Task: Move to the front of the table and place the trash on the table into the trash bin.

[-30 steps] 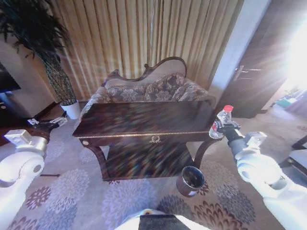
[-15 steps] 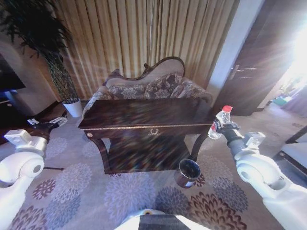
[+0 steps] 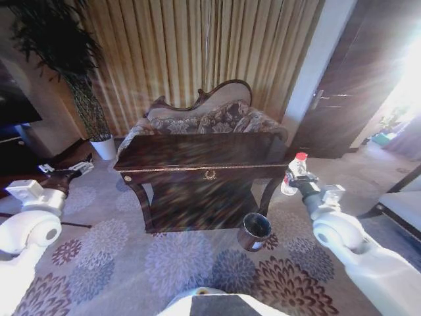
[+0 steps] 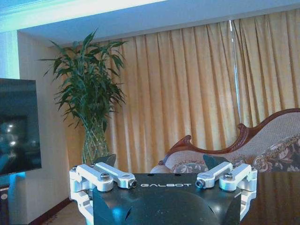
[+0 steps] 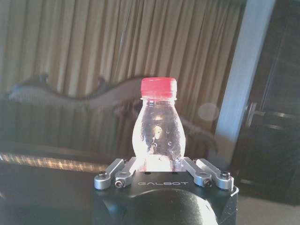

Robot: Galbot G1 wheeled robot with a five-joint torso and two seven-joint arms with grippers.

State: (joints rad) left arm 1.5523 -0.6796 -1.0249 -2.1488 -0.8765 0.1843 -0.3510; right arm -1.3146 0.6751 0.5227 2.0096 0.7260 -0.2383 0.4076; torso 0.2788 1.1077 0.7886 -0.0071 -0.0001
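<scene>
The dark glossy table [image 3: 197,153] with gold trim stands ahead of me, in the middle of the head view. The trash bin [image 3: 255,232], a small round dark bucket with a metal rim, sits on the carpet by the table's front right leg. My right gripper [image 3: 299,183] is beside the table's right end and above the bin's right side. It is shut on the trash, a clear bottle [image 3: 293,174] with a red cap, held upright [image 5: 158,136]. My left gripper [image 3: 66,172] hangs open and holds nothing [image 4: 158,161], left of the table.
A carved-back sofa [image 3: 204,118] stands right behind the table. A tall plant in a white pot [image 3: 104,147] is at the back left, next to a dark TV [image 4: 18,126]. Curtains cover the back wall and a dark door [image 3: 342,99] is at the right. Floral carpet lies in front.
The whole head view has shifted, so the camera has moved; the table and bin now sit a little farther off. The left arm keeps its pose; the right gripper has come down, the bottle still held.
</scene>
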